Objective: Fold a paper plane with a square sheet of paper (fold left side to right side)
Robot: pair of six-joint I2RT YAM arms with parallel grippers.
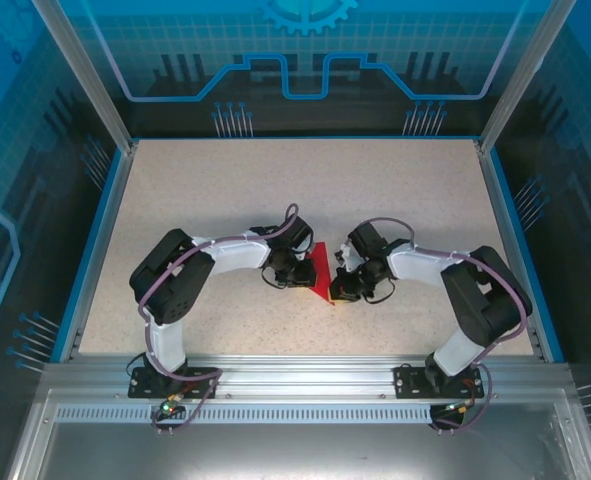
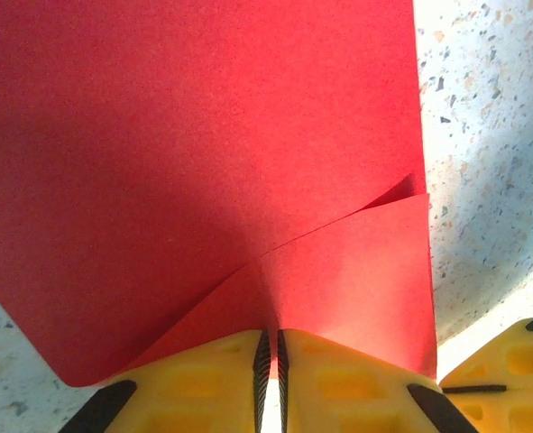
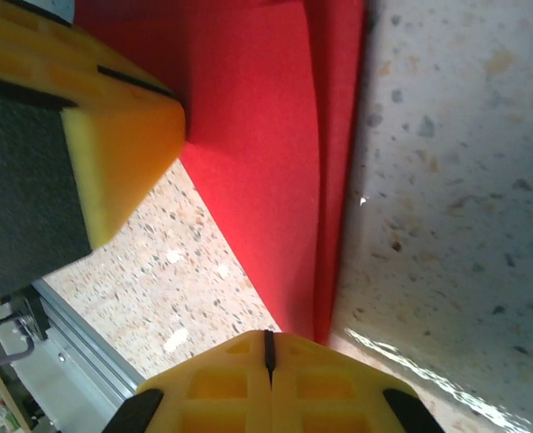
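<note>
The square sheet of paper [image 1: 321,270] is bright red and lies folded on the table between my two grippers. In the left wrist view the paper [image 2: 203,135] spreads wide, with a folded flap overlapping at the lower right. My left gripper [image 2: 272,352] is slightly open at its near edge, red paper visible between the pads. In the right wrist view the paper [image 3: 266,135] narrows to a layered tip just right of my right gripper [image 3: 268,347], whose jaws are shut with nothing between them. From above, the left gripper [image 1: 297,272] and right gripper [image 1: 339,290] flank the paper closely.
The speckled table [image 1: 275,190] has blue side walls and an aluminium rail [image 1: 295,375] along its near edge. A yellow finger of the other gripper [image 3: 113,135] sits close at the upper left of the right wrist view.
</note>
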